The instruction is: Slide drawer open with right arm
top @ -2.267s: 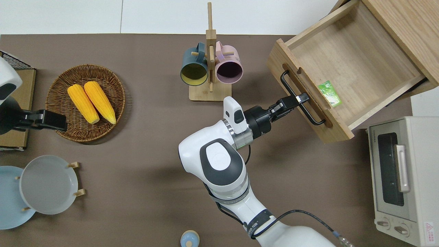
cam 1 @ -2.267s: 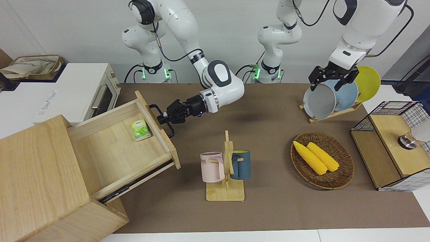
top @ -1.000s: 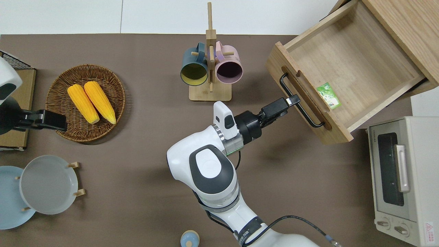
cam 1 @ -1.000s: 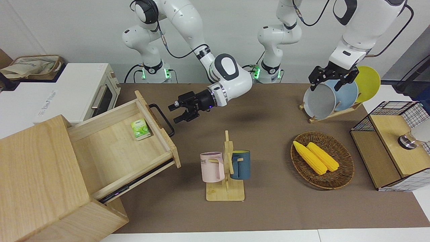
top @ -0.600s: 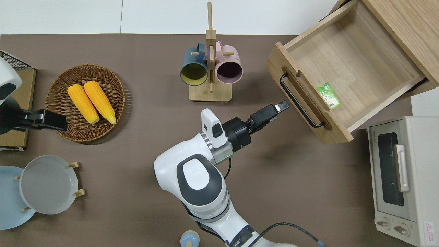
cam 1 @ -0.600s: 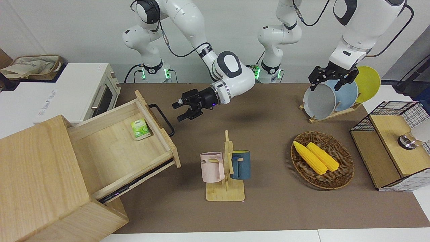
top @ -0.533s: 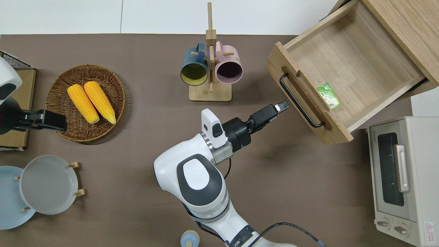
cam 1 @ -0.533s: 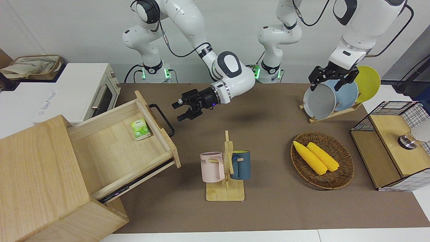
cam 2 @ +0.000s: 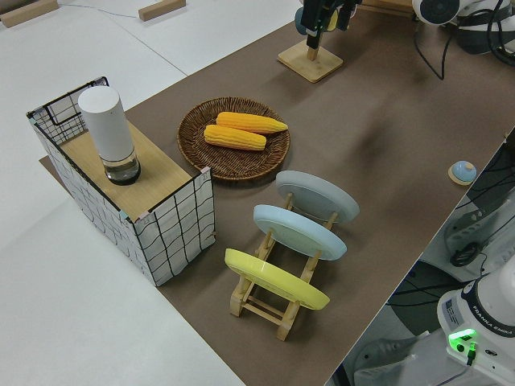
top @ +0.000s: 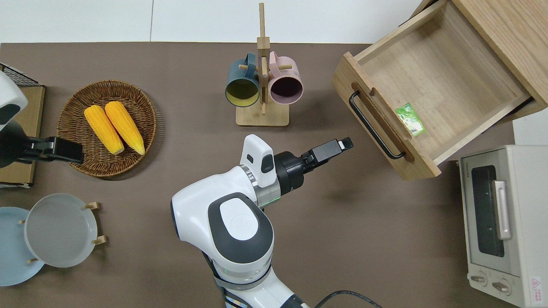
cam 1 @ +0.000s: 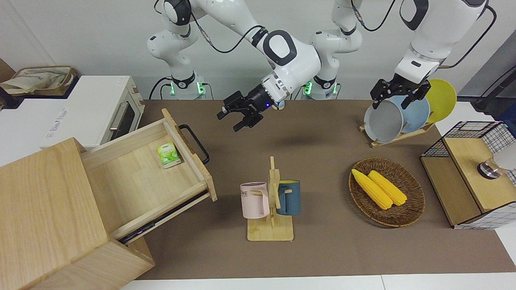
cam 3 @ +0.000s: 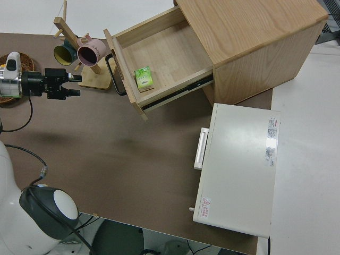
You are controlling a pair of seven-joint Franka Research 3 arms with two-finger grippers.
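Observation:
The pale-wood drawer (cam 1: 137, 177) stands pulled far out of the cabinet (cam 1: 44, 209); it also shows in the overhead view (top: 441, 72) and the right side view (cam 3: 164, 48). Its black U-shaped handle (cam 1: 195, 143) (top: 375, 126) is free. A small green packet (cam 1: 168, 155) (top: 410, 119) lies inside, next to the front panel. My right gripper (cam 1: 228, 122) (top: 345, 143) (cam 3: 73, 85) is open and empty, up over bare table, a short way off the handle and touching nothing. The left arm is parked.
A wooden mug rack (top: 262, 117) with a pink and a blue mug stands mid-table. A wicker basket (cam 1: 411, 209) holds two corn cobs. A plate rack (cam 1: 403, 114), a wire-mesh box (cam 1: 471, 177) and a white toaster oven (top: 501, 222) ring the table.
My right gripper let go of the handle, opened, and drew back from the drawer while rising. The drawer stays pulled out. The left arm has not moved.

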